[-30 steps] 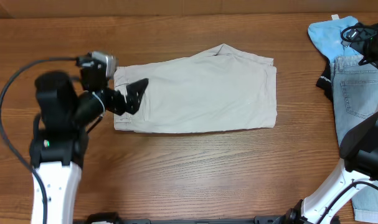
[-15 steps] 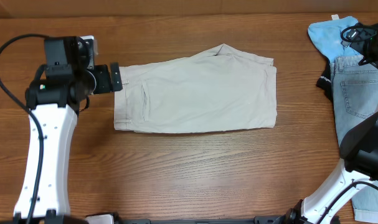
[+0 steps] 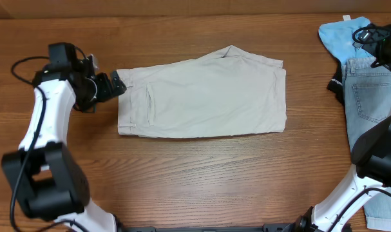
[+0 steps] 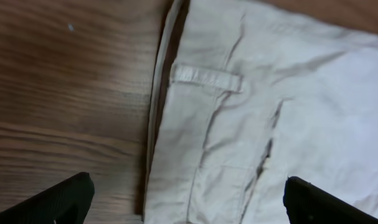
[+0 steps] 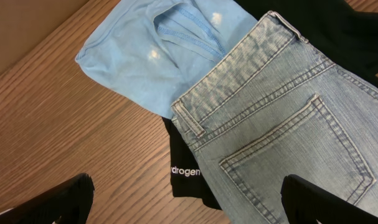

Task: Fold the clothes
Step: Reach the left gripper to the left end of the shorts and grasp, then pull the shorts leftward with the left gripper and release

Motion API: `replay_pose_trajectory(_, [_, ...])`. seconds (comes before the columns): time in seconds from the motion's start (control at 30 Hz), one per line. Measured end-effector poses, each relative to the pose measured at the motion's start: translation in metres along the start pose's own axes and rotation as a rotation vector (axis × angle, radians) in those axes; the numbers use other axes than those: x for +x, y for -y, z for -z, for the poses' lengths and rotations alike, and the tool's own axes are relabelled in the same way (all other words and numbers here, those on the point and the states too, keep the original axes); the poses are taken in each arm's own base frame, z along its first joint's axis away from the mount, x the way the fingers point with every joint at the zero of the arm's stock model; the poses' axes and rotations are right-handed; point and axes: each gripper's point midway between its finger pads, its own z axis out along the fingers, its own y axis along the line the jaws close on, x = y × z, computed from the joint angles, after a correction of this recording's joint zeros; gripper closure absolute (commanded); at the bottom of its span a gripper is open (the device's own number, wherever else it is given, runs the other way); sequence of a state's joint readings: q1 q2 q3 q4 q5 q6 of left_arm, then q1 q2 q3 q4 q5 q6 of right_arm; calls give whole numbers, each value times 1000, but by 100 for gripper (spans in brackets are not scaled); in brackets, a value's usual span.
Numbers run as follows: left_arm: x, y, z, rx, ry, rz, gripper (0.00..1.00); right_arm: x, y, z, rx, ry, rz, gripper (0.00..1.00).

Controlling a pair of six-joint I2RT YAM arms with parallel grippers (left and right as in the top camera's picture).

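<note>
The khaki shorts (image 3: pixel 208 96) lie flat on the wooden desk (image 3: pixel 195 180), a little above the middle of the overhead frame, folded in half with the waistband end at the left and the leg hems at the right. The left arm (image 3: pixel 47 122) reaches in from the bottom edge, and the left jaws sit just beside the upper left corner of the shorts, at the waistband. Whether they touch the cloth there cannot be told from above.

In the left wrist view the left jaws are spread wide, one dark fingertip (image 4: pixel 70 196) in the lower left corner and the other in the lower right, gripping nothing. The waistband edge (image 4: pixel 167 106) runs from top to bottom between them, with a belt loop (image 4: pixel 207 78) near the top and the dark slit of a welt pocket (image 4: pixel 266 152) toward the right.

The right jaws hang over a pile at the upper right of the overhead frame, well apart from the shorts, and are likewise spread and empty. Under them lie light blue jeans (image 5: pixel 282 124), a pale blue cloth (image 5: pixel 151 56) and a black garment (image 5: pixel 185 177) with white letters of which only "drogen" can be read
</note>
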State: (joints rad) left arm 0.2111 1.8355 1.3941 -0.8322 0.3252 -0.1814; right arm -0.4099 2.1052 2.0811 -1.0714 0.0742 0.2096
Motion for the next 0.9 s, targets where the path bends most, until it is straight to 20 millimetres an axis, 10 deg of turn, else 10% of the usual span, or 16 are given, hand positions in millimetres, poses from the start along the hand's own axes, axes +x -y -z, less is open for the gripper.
replay_pose_trajectory(0.5, [18,6,-75,193,-168,-73,4,0,0,0,1,1,0,0])
replay_pose_trajectory(0.83, [29,4,-90,212,-228,-64,94,0,0,0,0,0,0,0])
replay_pose_trajectory(0.9, [31,1,-90,194,-239,-41,96,0,0,0,-1,1,0,0])
